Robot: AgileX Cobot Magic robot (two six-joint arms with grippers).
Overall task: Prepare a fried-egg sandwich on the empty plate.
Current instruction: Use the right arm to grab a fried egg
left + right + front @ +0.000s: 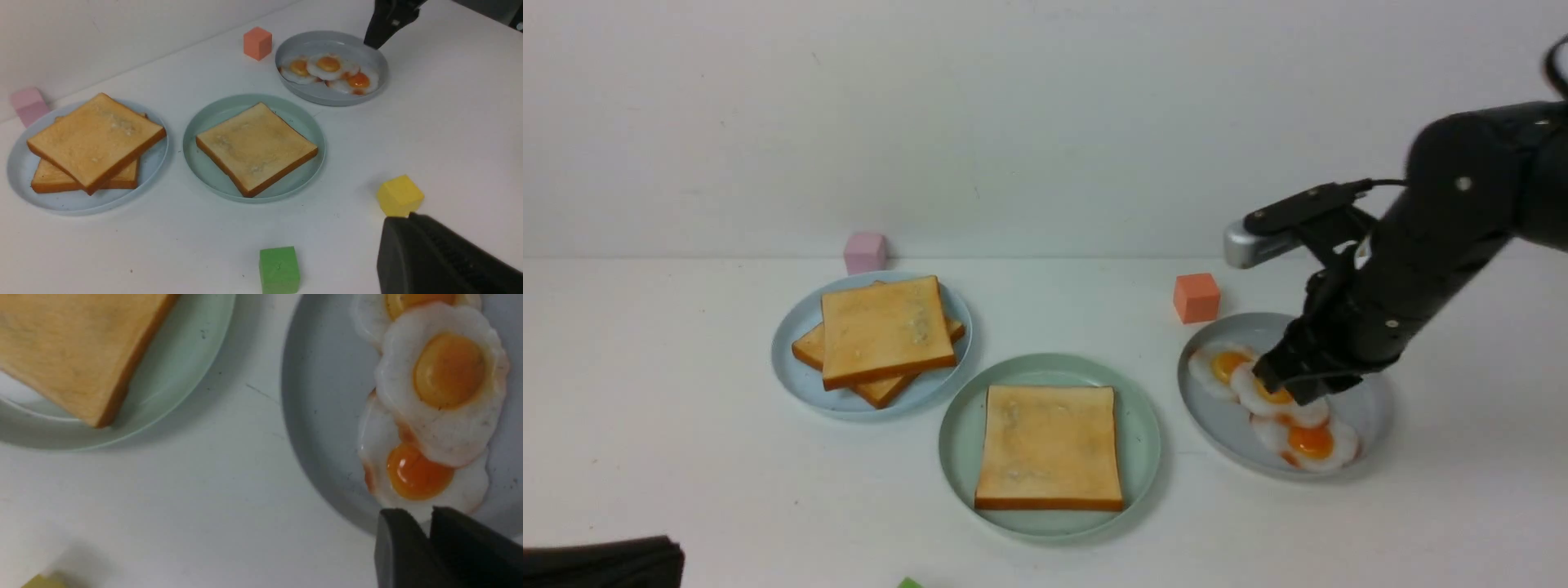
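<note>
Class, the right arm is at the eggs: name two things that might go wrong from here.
1. The three eggs overlap on the grey plate, so the right end effector may drag or lift more than one.
2. Its fingers are still above the thin eggs; a shallow pinch could slip on the way to the toast on the mint plate.
</note>
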